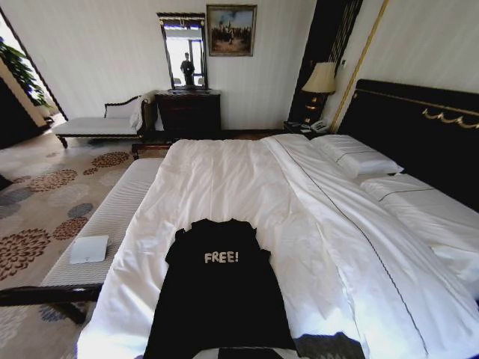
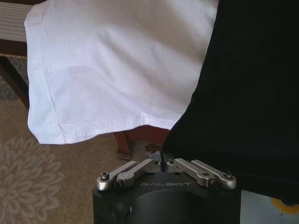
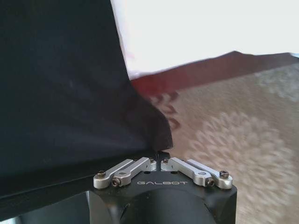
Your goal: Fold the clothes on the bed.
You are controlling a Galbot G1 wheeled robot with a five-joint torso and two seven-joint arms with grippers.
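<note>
The clothes are one black T-shirt [image 1: 221, 295] with white "FREE" lettering. It lies on the white bed [image 1: 247, 179] near the foot end, collar away from me and hem toward me. In the left wrist view my left gripper [image 2: 161, 156] is shut at the edge of the black fabric [image 2: 252, 88], beside the sheet's hanging corner [image 2: 112, 70]. In the right wrist view my right gripper [image 3: 159, 156] is shut on the other lower corner of the shirt [image 3: 60, 79], over the carpet past the bed's edge.
A pale striped bench [image 1: 112, 217] carrying a flat white item [image 1: 89, 248] runs along the bed's left side. Pillows [image 1: 355, 158] and the dark headboard [image 1: 419, 127] are at right. A chaise [image 1: 97, 123], a dresser [image 1: 188, 112] and patterned carpet [image 1: 45, 194] lie beyond.
</note>
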